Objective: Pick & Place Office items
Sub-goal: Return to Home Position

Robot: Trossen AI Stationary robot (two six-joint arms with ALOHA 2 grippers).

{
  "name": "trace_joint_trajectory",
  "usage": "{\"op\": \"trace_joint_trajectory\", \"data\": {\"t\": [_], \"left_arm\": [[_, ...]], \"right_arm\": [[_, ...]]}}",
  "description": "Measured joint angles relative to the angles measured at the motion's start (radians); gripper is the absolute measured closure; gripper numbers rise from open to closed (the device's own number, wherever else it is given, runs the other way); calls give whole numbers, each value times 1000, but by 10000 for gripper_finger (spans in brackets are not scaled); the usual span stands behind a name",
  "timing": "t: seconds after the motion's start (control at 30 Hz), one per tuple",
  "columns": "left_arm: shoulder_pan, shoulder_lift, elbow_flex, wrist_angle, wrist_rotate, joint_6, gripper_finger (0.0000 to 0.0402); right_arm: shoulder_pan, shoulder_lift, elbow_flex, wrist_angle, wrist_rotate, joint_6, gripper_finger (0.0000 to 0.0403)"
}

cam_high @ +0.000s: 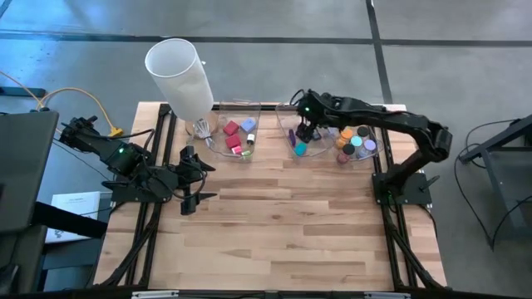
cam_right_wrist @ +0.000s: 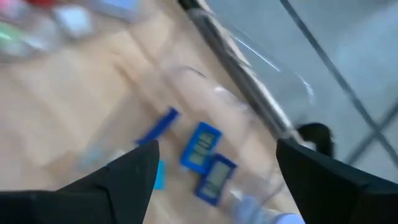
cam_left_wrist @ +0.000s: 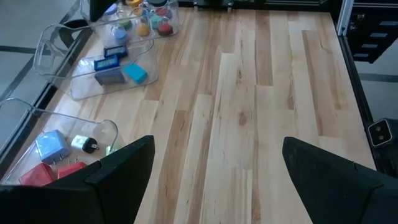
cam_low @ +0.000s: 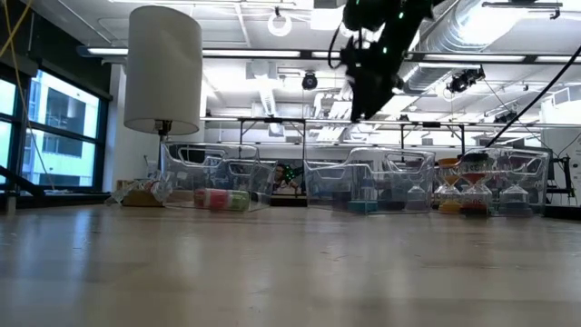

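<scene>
Where right pincer [cam_high: 306, 131] hovers, blue clocks [cam_right_wrist: 200, 147] blurred.

Red blocks [cam_left_wrist: 38, 175] partly behind the left tool [cam_left_wrist: 217, 144]; blue clocks [cam_right_wrist: 200, 147], displays illegible.

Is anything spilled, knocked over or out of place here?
Nothing stands out. Every piece lies inside a bin: blocks left, blue clocks middle, discs right. The white cylinder stands upright. The right gripper hangs over the middle bin, jaws open; the left gripper waits at the table's left.
</scene>
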Motion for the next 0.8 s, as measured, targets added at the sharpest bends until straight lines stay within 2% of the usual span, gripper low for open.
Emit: {"op": "trace_joint_trajectory", "data": {"t": [0.1,0.3,0.53,0.67,0.8], "left_arm": [[0,5,0,0,0,0,57],[0,29,0,0,0,0,57],[1,81,0,65,5,1,57],[1,107,0,96,6,3,57],[1,120,0,106,13,8,57]], "right_arm": [[37,-33,0,2,-68,28,88],[116,-36,0,57,-321,70,91],[245,12,0,120,-233,169,108],[305,12,0,154,-235,182,160],[367,12,0,176,-234,184,252]]}}
